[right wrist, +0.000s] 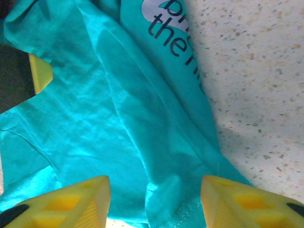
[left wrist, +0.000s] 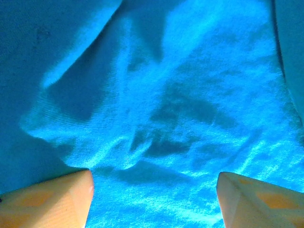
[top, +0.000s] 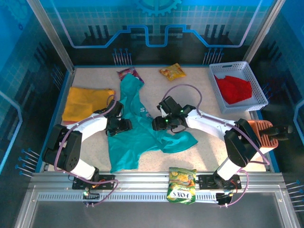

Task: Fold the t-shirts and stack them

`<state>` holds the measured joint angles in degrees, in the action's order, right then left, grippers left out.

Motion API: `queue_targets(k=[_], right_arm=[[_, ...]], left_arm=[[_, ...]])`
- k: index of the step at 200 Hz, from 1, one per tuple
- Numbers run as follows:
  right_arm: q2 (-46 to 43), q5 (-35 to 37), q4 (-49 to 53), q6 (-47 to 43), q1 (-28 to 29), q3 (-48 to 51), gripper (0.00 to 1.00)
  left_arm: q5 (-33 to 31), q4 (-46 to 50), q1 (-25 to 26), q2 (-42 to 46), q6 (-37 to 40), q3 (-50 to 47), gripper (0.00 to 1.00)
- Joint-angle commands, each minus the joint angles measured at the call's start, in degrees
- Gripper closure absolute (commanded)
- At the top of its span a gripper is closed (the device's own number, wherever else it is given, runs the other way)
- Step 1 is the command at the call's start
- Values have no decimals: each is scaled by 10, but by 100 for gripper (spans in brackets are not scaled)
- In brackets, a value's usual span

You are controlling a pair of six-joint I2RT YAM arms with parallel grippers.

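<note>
Table (top: 209, 154) space in the middle is taken by the teal t-shirt (top: 135, 142), which lies rumpled and only half spread, so I judge the folding is not yet begun. At the left the yellow-orange t-shirt (top: 85, 103) waits flat, and the red t-shirt (top: 233, 89) sits in the white basket (top: 259, 92) at the right rear. Both arms reach over the teal cloth, one from each side, probably to straighten it. The left gripper (left wrist: 154, 175) and the right gripper (right wrist: 154, 179) have their jaws apart and hold nothing; the cloth is just under them.
</note>
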<state>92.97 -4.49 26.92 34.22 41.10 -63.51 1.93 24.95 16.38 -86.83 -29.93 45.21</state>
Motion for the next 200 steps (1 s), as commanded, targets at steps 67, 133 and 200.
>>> queue_targets(k=[67, 133, 200], right_arm=[[20, -79, 74, 23, -101, 6, 32], [76, -160, -8, 56, -117, 25, 45], [92, -202, -63, 90, -116, 49, 52]], left_arm=[[14, -1, -3, 0, 4, -6, 30], [13, 0, -3, 2, 4, -7, 30], [12, 0, -3, 3, 3, -8, 30]])
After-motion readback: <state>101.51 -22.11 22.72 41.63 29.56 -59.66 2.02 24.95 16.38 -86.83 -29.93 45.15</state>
